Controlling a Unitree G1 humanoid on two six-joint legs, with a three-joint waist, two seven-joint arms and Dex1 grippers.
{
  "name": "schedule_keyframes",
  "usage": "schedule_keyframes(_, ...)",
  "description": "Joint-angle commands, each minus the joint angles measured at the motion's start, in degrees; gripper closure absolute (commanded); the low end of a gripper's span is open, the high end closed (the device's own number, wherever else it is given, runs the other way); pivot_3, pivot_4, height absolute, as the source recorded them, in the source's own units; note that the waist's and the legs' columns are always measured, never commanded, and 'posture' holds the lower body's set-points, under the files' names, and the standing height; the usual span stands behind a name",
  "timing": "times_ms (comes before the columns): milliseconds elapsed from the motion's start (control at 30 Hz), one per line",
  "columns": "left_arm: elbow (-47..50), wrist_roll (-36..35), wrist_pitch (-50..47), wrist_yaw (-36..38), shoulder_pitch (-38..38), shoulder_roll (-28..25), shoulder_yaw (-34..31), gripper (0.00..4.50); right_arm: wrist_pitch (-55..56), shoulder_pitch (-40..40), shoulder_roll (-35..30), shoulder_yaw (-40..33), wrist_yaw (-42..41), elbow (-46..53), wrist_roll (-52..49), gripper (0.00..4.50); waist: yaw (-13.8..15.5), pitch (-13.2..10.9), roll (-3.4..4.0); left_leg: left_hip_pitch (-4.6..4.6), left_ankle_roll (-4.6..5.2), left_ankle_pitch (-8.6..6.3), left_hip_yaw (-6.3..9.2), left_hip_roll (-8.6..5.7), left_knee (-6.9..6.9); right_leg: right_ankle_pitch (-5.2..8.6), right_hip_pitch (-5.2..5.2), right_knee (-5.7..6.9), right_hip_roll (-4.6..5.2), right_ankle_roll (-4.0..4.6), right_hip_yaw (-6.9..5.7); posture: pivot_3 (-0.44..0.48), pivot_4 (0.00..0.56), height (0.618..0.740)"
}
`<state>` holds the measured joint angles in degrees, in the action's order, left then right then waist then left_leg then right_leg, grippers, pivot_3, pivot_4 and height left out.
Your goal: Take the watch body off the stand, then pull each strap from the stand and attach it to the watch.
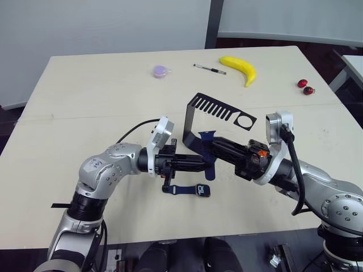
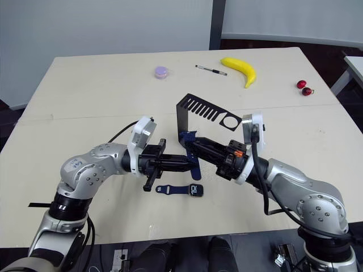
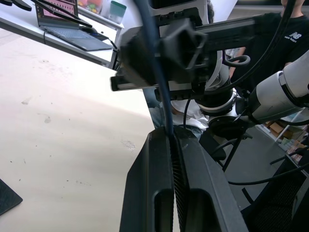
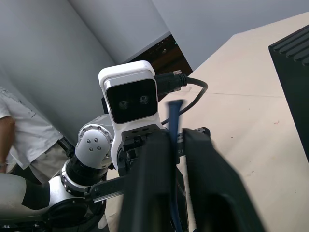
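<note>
Nearest the robot, the watch body (image 1: 203,190) lies flat on the counter (image 1: 85,102) with one strap (image 1: 180,190) already joined to its left side, so the stand has given it up and one band is on.

Just beyond and above it, the two arms meet over the middle of the counter around the second strap (image 1: 208,154), which hangs edge-on between them. The left pincer (image 1: 205,165) is pressed together on the lower part of this strap; its wrist view shows the band running out of a tight seam between the two fingers (image 3: 154,193). The right pincer (image 1: 211,144) appears to pinch the same strap near its top, though its wrist view leaves some gap beside the band, so I would only say it is closed against it, perhaps not firmly.

For the step in hand, I judge one pincer should keep the strap and the other let go cleanly, or the band will twist. The free arm should then steady the watch body on the counter so the strap's end can slide square into the open slot on its right side.

Behind the pincers stands the stand (image 1: 218,110), upright, its combed top and ring hole empty. Farther off lie a pen (image 1: 209,69), a banana (image 1: 239,68), a purple disc (image 1: 161,71) and, far right, cherries (image 1: 305,86).
</note>
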<state>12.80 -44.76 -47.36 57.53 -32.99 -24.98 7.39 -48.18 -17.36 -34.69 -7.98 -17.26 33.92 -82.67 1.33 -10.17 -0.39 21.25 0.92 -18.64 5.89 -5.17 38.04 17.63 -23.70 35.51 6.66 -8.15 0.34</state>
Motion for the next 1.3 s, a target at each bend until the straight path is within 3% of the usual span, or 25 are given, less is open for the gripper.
schedule_keyframes(33,1.8,-0.1,0.9,0.1,0.1,0.3,-0.1,4.5,1.4,0.0,0.1,-0.7,-1.2,1.3,-0.7,4.48,0.0,0.0,0.0,0.0,0.0,0.0,0.0,0.0,0.0,0.0,0.0,0.0,0.0,0.0,0.0,0.0,0.15,0.74)
schedule_keyframes(267,1.9,0.4,0.5,0.1,0.0,-0.5,0.4,4.5,1.5,0.4,-0.3,-0.7,-1.9,1.6,-1.0,4.48,0.0,0.0,0.0,0.0,0.0,0.0,0.0,0.0,0.0,0.0,0.0,0.0,0.0,0.0,0.0,0.0,0.15,0.74)
schedule_keyframes(400,4.1,4.1,3.6,4.3,0.7,-6.1,2.0,3.19,0.4,1.1,-3.1,-1.7,-3.7,2.5,-0.7,4.5,-0.1,0.0,0.0,0.0,0.0,0.0,0.0,0.0,-0.01,0.0,-0.01,0.0,0.0,0.0,0.01,0.0,0.15,0.74)
schedule_keyframes(600,6.0,18.0,16.5,6.1,4.0,-14.1,7.0,0.13,-1.0,7.0,-16.3,-4.1,-15.3,5.3,7.8,4.5,0.2,0.0,0.02,0.04,0.01,0.0,-0.01,0.0,-0.08,0.01,0.03,-0.34,0.02,0.02,-0.01,0.0,0.15,0.74)
schedule_keyframes(833,4.8,31.8,25.5,-0.4,7.5,-12.3,12.8,0.06,6.9,16.0,-28.2,-3.5,-30.4,5.4,28.6,4.5,0.5,0.0,-0.02,0.07,0.07,-0.04,-0.07,-0.03,-0.04,-0.03,0.1,-0.48,0.03,-0.06,-0.01,0.0,0.15,0.74)
schedule_keyframes(1300,2.8,41.9,24.4,-8.7,9.4,-3.4,18.6,0.06,8.4,23.6,-27.0,-8.4,-32.8,6.8,35.4,4.5,0.7,0.0,-0.04,0.06,0.06,-0.03,-0.07,0.0,0.0,-0.04,0.1,-0.42,0.0,-0.07,-0.01,0.0,0.15,0.74)
